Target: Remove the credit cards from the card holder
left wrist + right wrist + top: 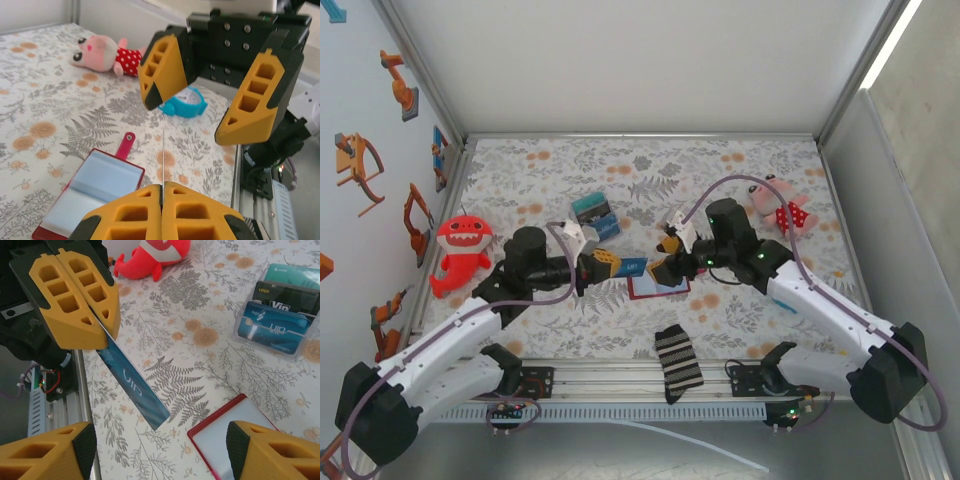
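A blue credit card marked VIP hangs above the table, and my left gripper is shut on its upper end. In the left wrist view the card shows edge-on, sticking out of the closed left gripper. The card holder lies open on the table, red-rimmed with pale blue pockets, its snap tab pointing away. My right gripper is open, well above the card holder, with nothing between its fingers. From above, the two grippers face each other over the card.
A clear stand at the back holds teal, black and blue cards. A red shark plush lies at the left and a pink plush at the right. A striped sock hangs over the front rail. A teal watch lies under the right arm.
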Tool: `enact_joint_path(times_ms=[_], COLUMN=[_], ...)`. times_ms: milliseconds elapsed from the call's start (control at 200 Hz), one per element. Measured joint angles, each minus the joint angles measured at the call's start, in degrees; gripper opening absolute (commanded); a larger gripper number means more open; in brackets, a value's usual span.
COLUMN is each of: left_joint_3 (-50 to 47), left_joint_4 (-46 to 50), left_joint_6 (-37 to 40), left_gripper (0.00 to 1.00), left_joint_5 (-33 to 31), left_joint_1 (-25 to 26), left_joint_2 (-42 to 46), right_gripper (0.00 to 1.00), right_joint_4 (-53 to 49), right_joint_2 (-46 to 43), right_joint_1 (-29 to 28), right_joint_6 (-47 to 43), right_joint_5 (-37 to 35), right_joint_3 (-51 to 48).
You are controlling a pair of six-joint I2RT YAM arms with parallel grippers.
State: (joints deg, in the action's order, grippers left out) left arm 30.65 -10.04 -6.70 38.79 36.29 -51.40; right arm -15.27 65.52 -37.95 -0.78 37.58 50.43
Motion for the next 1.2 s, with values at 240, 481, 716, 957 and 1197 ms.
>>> enact_joint_path(times_ms=[240, 481, 716, 957, 1197], left_joint_3=[-3.43, -5.2, -5.33, 4.96, 21.18], left_joint_4=[-13.51, -22.62, -24.09, -3.39, 18.88], left_joint_6=[-9.49, -16.0, -17.46, -6.91, 6.84], left_gripper=[0.0, 0.0, 0.23, 0.59, 0.55], left_joint_5=[-1.18, -1.95, -2.36, -2.8, -1.9], left_joint_1=[-0.39, -0.39, -0.7, -0.72, -0.72], left_joint_2=[2.64, 2.67, 2.25, 2.8, -0.33], right_gripper=[0.63, 0.11, 0.0, 0.0, 0.0], right_joint_4=[13.35, 22.67, 23.69, 15.06, 6.16], right_joint_2=[3.32, 5.09, 4.83, 3.04, 3.04], right_joint_1=[0.0, 0.0, 0.17, 0.11, 0.11], right_joint_6=[5.99, 10.36, 11.06, 6.88, 2.73], right_joint_5=[6.75, 12.96, 15.37, 13.75, 13.18], right_joint_3=[-2.89, -3.06, -3.02, -1.81, -0.15])
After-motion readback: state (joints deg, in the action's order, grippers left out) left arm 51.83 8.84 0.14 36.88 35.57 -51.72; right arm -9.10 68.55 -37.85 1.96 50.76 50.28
